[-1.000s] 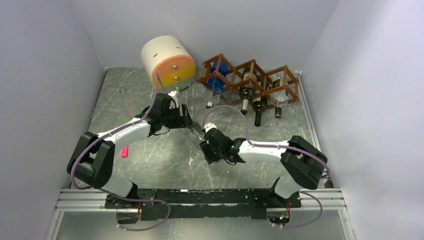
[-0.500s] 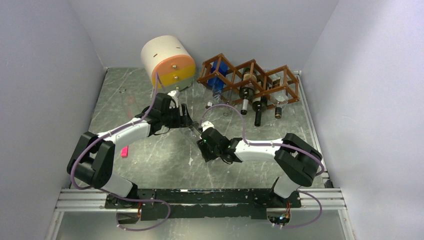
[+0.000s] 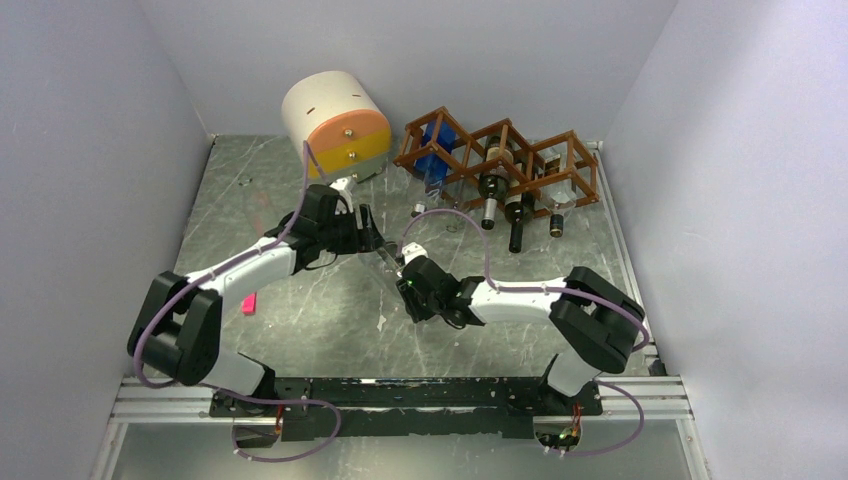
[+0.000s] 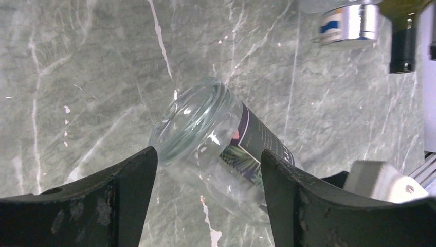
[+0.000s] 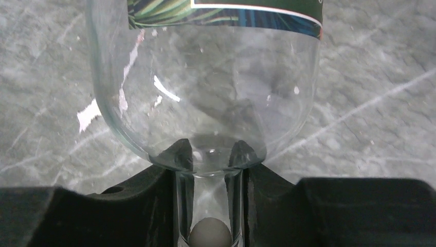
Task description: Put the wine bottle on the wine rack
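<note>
The wine bottle [image 3: 391,262] is clear glass with a dark palm-print label and lies tilted between my two grippers, above the table. My right gripper [image 3: 408,282] is shut on its thin neck [image 5: 210,206], with the bottle's shoulder and label [image 5: 221,10] ahead of the fingers [image 5: 154,206]. My left gripper [image 3: 376,246] is open, its fingers [image 4: 108,200] drawn back clear of the bottle's base end [image 4: 193,121] with gaps showing. The reddish-brown wine rack [image 3: 500,165] stands at the back right with several bottles in its cells.
A round cream-and-orange drawer unit [image 3: 338,125] stands at the back left of the rack. A small pink block [image 3: 248,303] lies by the left arm. A silver cap [image 4: 349,23] and a dark bottle neck [image 4: 403,46] stick out of the rack.
My right gripper has moved a little left. The left arm has shifted slightly left.
</note>
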